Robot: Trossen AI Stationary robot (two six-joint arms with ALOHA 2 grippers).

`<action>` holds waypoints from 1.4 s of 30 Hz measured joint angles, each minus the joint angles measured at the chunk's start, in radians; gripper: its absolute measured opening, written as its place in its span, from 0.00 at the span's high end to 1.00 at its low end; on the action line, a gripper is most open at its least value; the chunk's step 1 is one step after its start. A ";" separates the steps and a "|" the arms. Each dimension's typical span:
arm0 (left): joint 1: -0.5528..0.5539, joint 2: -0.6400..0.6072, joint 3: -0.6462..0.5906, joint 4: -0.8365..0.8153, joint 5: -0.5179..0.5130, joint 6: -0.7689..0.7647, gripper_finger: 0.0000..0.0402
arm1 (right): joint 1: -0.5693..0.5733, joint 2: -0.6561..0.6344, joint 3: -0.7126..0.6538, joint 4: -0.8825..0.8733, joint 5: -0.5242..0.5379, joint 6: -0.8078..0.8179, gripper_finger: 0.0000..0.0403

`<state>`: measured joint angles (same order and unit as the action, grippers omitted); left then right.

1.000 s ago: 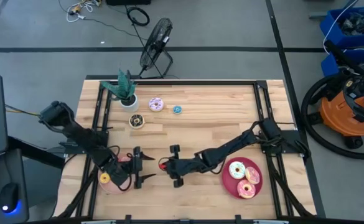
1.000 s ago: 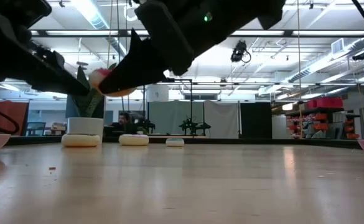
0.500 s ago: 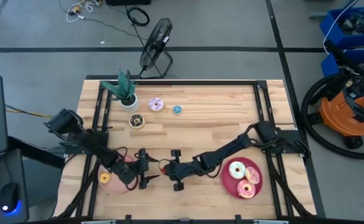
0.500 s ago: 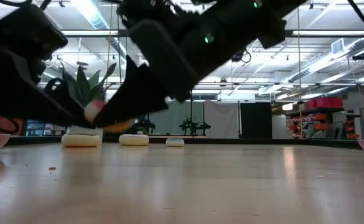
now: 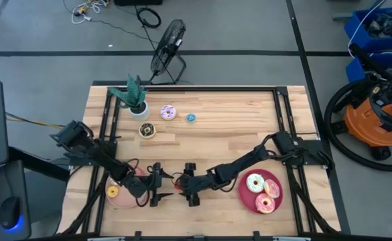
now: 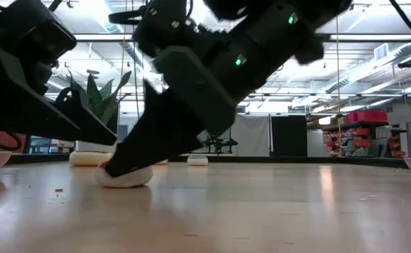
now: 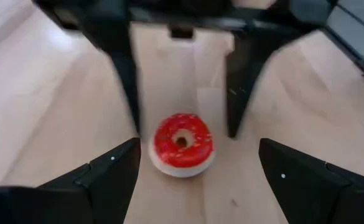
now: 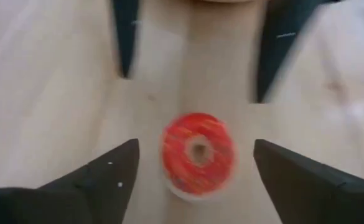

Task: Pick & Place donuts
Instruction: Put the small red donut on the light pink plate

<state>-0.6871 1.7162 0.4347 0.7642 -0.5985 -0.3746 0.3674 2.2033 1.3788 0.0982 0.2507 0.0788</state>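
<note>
High view: the red donut (image 5: 177,186) lies flat on the table between the spread right gripper (image 5: 188,189) and the spread left gripper (image 5: 157,185) facing it; a second ago the right gripper pinched it aloft.

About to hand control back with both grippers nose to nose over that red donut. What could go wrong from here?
1. The left gripper and right gripper face each other, both open, with only the red donut on the table between them; any advance by either risks the fingers colliding.
2. The donut lies loose between both pairs of fingers, so a sideways move could knock it away.
3. The left arm reaches over the pink plate holding a yellow donut, and may snag it on retreat.
</note>
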 joint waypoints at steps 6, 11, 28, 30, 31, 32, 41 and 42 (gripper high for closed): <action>0.024 0.084 0.000 0.092 0.016 0.005 0.17 | 0.070 -0.103 0.000 -0.206 0.220 0.054 0.13; 0.040 0.164 0.024 0.154 0.021 0.033 0.17 | 0.166 -0.183 0.000 -0.424 0.379 0.212 0.15; 0.084 0.262 0.135 0.133 0.066 0.123 0.20 | 0.360 -0.224 0.000 -0.551 0.677 0.580 0.18; 0.084 0.262 0.135 0.133 0.075 0.124 0.24 | 0.360 -0.214 0.000 -0.548 0.699 0.589 0.18; 0.084 0.260 0.135 0.132 0.082 0.125 0.27 | 0.359 -0.209 0.000 -0.549 0.702 0.594 0.18; 0.084 0.259 0.135 0.131 0.093 0.127 0.29 | 0.359 -0.204 0.000 -0.549 0.699 0.594 0.18; 0.083 0.221 0.135 0.076 0.171 0.152 0.53 | 0.351 -0.197 0.000 -0.548 0.700 0.591 0.18; 0.083 0.201 0.134 0.043 0.178 0.152 0.55 | 0.351 -0.197 0.000 -0.547 0.701 0.591 0.18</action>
<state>-0.6041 1.9171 0.5689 0.8071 -0.4208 -0.2222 0.7189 2.0068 1.3785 -0.4492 0.9512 0.6693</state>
